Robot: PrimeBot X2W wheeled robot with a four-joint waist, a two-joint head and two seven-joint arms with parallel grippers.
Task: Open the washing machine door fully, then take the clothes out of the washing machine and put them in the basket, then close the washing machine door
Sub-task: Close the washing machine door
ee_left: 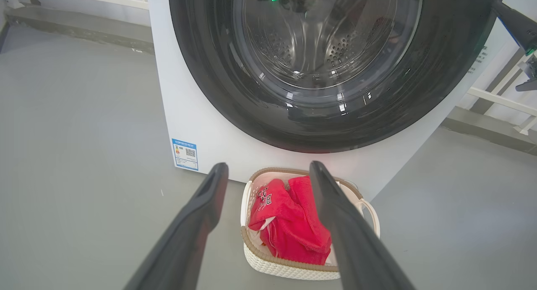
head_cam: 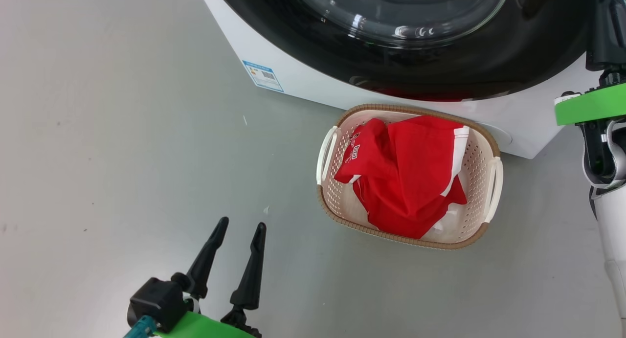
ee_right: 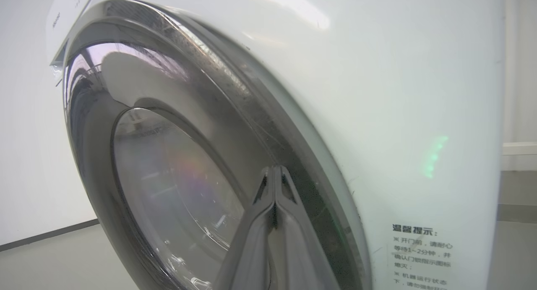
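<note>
L hand (head_cam: 243, 223) sits nearest, high over the grey floor (head_cam: 122, 132). Its fingers are spread wide w/ nothing btwn them. Just ahead and to its right, the basket (head_cam: 477, 181) stands on the floor. Clothes (head_cam: 406, 176) lie bunched inside it, red w/ white trim, a small logo patch showing on their left side. Right behind is the washer (head_cam: 313, 83); basket's far rim is at its base, touching or nearly so, can't tell which. A blue label (head_cam: 263, 76) sits low on the washer front, left of the basket. Door (head_cam: 440, 69) lies flush against that front, i.e. closed; drum holes show thru the glass in L wrist view. R hand (ee_right: 275, 172) is up at the door's right edge, fingers pressed together, holding nothing, tips at the black rim; contact unclear. R arm (head_cam: 611, 230) rises along the right edge of head view.
</note>
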